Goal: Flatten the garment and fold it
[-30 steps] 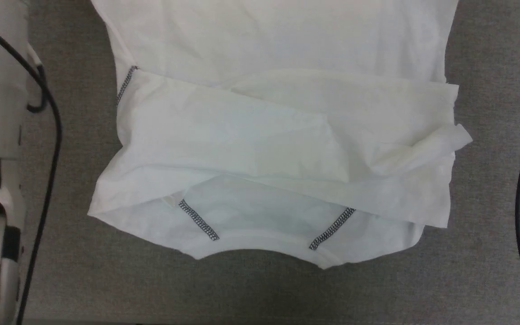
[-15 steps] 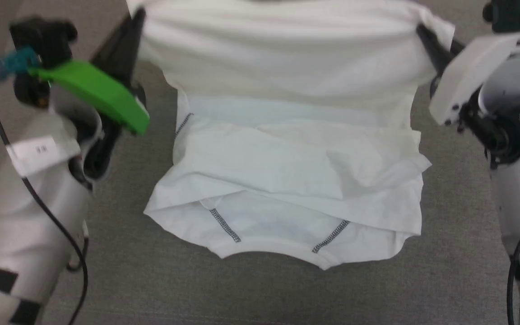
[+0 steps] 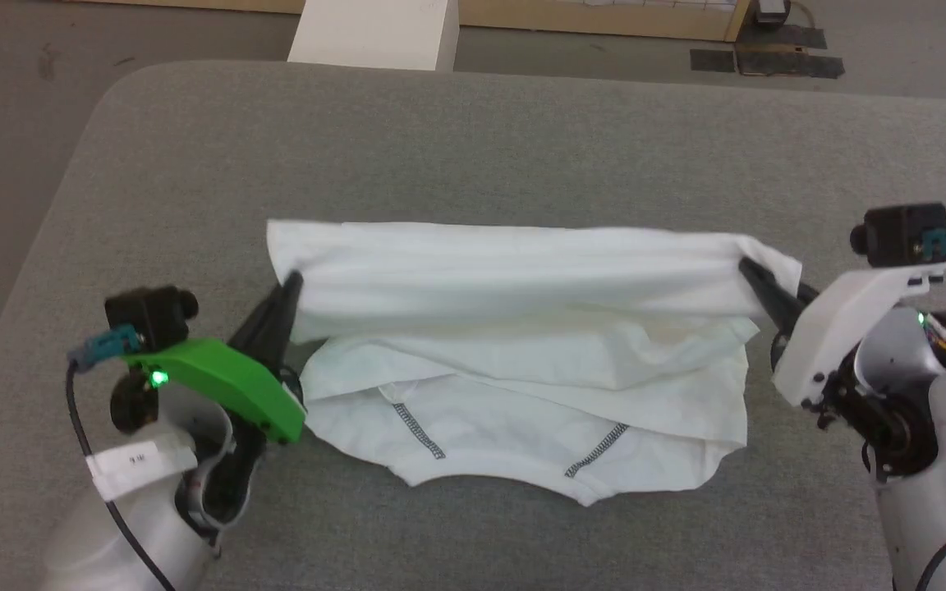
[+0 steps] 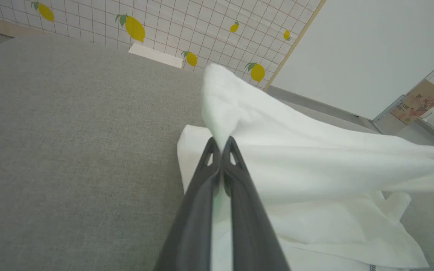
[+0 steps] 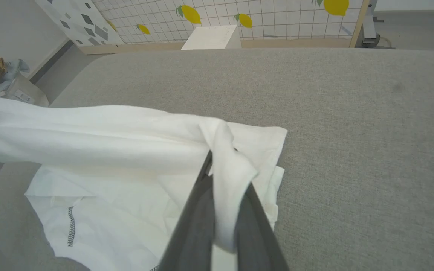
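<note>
The white T-shirt (image 3: 522,361) lies partly folded on the grey table, its round neck and dark zigzag shoulder seams (image 3: 417,430) toward me. Its far edge is lifted and stretched as a band (image 3: 514,267) between both grippers, above the lower layers. My left gripper (image 3: 291,283) is shut on the band's left corner; the left wrist view shows the shirt (image 4: 315,165) pinched at that gripper's (image 4: 221,142) tips. My right gripper (image 3: 746,267) is shut on the right corner, where the right wrist view shows the shirt (image 5: 126,150) draped over that gripper (image 5: 211,156).
The grey padded table (image 3: 522,139) has a rounded far-left corner, with bare surface beyond the shirt and to both sides. A white box (image 3: 374,33) stands on the floor behind the table. A lemon-patterned grid panel (image 4: 164,26) lines the back wall.
The head camera has pulled back and tilted, so the table's far edge now shows. Both grippers, holding the shirt's far edge, have carried it toward me over the lower layers.
</note>
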You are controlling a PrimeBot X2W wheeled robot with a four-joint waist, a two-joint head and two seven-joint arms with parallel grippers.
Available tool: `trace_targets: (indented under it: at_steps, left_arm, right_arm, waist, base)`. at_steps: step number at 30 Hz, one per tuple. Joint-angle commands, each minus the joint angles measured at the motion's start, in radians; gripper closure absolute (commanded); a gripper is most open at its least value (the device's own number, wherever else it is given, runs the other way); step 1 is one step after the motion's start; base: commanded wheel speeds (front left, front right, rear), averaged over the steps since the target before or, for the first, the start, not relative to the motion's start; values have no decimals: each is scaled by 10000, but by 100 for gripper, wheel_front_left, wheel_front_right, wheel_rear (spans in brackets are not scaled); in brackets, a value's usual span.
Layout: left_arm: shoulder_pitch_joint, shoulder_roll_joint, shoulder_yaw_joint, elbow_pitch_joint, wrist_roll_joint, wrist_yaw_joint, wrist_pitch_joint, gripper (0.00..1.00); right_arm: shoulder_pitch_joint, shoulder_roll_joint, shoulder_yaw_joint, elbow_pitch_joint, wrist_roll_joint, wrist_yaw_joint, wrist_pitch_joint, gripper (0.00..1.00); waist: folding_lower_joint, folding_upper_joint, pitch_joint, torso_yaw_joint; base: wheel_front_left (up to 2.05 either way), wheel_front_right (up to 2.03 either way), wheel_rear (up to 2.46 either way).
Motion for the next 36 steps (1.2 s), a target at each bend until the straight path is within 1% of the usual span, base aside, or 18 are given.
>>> trace_targets:
  at_steps: [1,7,14,17,21,28,29,30,31,32,36]
  left_arm:
    - [308,-47,-19,63,-134,93,51,100]
    - [936,-248,-108,776,-537,292,360,100]
    - [1155,-334,73,1366,-798,557,341,100]
    - [1309,-289,194,1390,-972,720,432,100]
    - [1618,-184,26,1238,-1102,977,1021,100]
    - [1863,-35,-109,761,-1221,1403,1651,100]
    - [1884,17,-105,678,-1223,1474,1710,100]
    - [1919,42,-91,612,-1281,1534,1812,73]
    - [1957,99,-72,498,-1336,1604,1926,27]
    - [1990,163,-50,390,-1361,1670,1995,0]
    - [2234,476,66,-286,-1581,2059,2454,0]
  right_arm:
    - [302,19,-101,-88,30,-13,57,100]
    - [1258,229,-270,-86,-136,-13,253,100]
    - [2291,382,-235,145,-220,-13,898,100]
    - [2590,414,-246,147,-253,-13,1157,100]
    - [2812,460,-258,62,-260,-13,1391,100]
    - [2990,530,-309,-30,-343,-13,1672,100]
    - [3002,536,-281,-63,-338,-13,1704,40]
    - [3005,521,-252,-121,-337,-13,1700,0]
    - [3011,499,-228,-186,-320,-13,1707,0]
    - [3019,483,-220,-235,-289,-13,1723,0]
    - [3134,314,-267,-629,5,-13,1850,0]
  waist:
    - [2,0,25,-47]
    - [2,0,132,-87]
    - [2,0,202,-112]
    - [2,0,184,-135]
    - [2,0,125,-169]
    - [2,0,12,-156]
    - [2,0,-24,-160]
    - [2,0,-48,-163]
    - [2,0,-82,-173]
    - [2,0,-125,-182]
    - [2,0,-299,-157]
  base:
    - [0,0,0]
    - [0,0,0]
    - [0,0,0]
    - [0,0,0]
    - [0,0,0]
    - [0,0,0]
    - [0,0,0]
    - [0,0,0]
    - [0,0,0]
    - [0,0,0]
    - [0,0,0]
